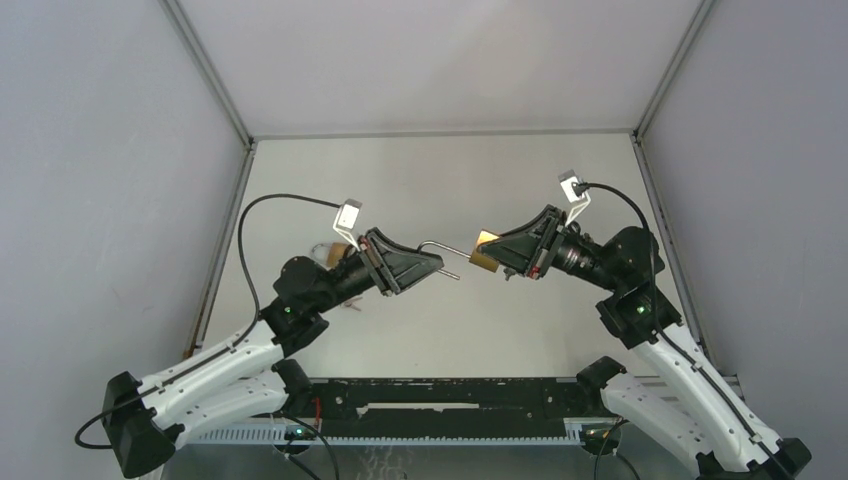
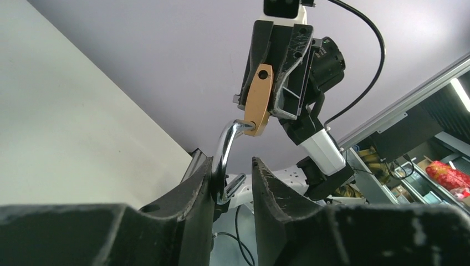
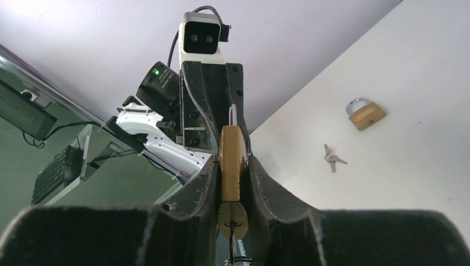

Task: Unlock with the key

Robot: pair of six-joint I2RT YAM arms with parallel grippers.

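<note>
My right gripper (image 3: 233, 162) is clamped flat-on across the brass padlock (image 3: 230, 143), held in the air between the arms. I judge the body rigid, dense and smooth; its broad faces are the sound hold. The steel shackle (image 2: 223, 152) runs into my left gripper (image 2: 233, 166), jaws narrow, and rests against one finger. I cannot tell if it is pinched. Round, slick bar: likely to swivel. Farther off, thin keys (image 3: 332, 158) lie flat on the table (image 3: 421, 183), best taken by the bow, beside a second padlock (image 3: 364, 114).
</note>
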